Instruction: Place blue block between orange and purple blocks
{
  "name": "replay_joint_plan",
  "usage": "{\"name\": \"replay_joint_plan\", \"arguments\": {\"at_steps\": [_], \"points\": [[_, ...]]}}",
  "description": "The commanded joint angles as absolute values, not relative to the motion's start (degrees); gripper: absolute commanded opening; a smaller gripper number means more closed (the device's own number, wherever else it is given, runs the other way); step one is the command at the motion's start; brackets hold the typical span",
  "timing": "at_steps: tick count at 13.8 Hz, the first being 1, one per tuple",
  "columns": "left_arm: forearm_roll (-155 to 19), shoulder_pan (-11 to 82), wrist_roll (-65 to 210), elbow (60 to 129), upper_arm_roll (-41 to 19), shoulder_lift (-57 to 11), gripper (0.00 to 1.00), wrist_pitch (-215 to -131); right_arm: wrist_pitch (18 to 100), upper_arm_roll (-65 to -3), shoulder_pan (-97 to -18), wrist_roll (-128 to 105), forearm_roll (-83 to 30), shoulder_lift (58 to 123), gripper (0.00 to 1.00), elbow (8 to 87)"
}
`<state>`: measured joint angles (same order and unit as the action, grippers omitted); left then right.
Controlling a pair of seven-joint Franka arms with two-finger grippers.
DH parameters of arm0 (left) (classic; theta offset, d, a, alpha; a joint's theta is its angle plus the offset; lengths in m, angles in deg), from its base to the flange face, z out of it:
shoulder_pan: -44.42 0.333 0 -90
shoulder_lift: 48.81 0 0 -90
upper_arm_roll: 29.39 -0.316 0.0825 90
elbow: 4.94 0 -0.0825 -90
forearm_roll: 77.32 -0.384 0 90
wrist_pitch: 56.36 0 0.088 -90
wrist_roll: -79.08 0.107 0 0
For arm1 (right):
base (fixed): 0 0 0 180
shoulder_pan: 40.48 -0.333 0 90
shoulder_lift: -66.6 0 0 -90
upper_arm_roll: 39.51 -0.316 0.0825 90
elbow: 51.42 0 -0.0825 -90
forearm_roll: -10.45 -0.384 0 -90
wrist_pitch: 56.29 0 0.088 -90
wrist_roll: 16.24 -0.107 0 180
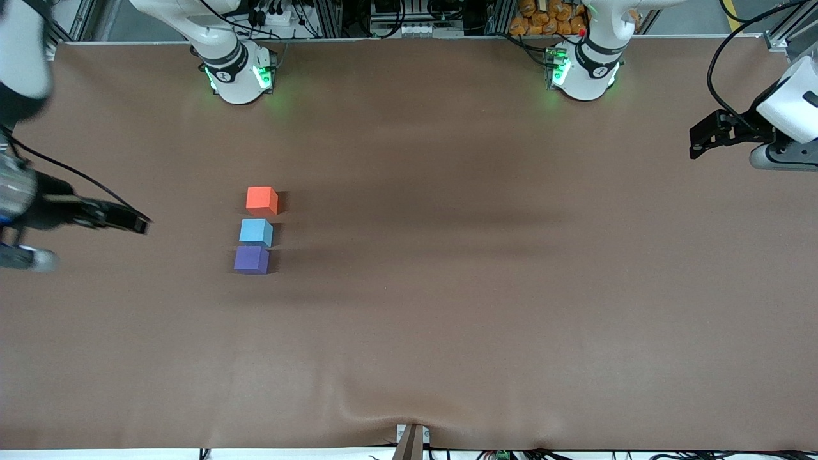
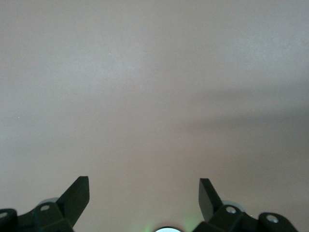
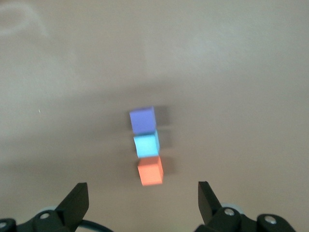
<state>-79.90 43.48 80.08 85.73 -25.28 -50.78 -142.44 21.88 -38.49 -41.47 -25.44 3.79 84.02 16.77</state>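
Black and spread wide, my right gripper (image 3: pixel 142 203) and left gripper (image 2: pixel 144 200) hung empty over brown cloth (image 1: pixel 486 268), while the matte blue block (image 1: pixel 256 231) sat squarely between orange block (image 1: pixel 262 200) and purple block (image 1: pixel 251 260).

Three cubes: one blue block (image 1: pixel 256 231), one orange block (image 1: pixel 262 200), one purple block (image 1: pixel 251 260).

A brown table (image 1: pixel 486 306) carries the orange block (image 1: pixel 262 200), blue block (image 1: pixel 255 232), purple block (image 1: pixel 251 260) in a row.
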Motion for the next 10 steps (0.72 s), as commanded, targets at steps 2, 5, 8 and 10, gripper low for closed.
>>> {"name": "replay_joint_plan", "arguments": {"at_steps": [2, 5, 8, 10], "points": [[-78.9, 43.9, 80.8, 84.2, -25.2, -50.2, 1.0, -141.0, 14.0, -40.0, -43.3, -24.8, 11.1, 76.5, 1.0, 16.2], [-78.9, 43.9, 80.8, 84.2, -25.3, -50.2, 1.0, -141.0, 21.8, -40.0, -44.0, -24.7, 12.1, 67.1, 1.0, 30.2], [-78.9, 44.0, 80.8, 84.2, -25.3, -50.2, 1.0, -141.0, 23.5, -39.8, -43.8, -24.7, 11.9, 65.1, 1.0, 33.2], [-78.9, 44.2, 80.8, 84.2, -25.2, -50.2, 1.0, -141.0, 25.0, -39.9, -43.9, -24.2, 11.9, 65.2, 1.0, 33.2]]}}
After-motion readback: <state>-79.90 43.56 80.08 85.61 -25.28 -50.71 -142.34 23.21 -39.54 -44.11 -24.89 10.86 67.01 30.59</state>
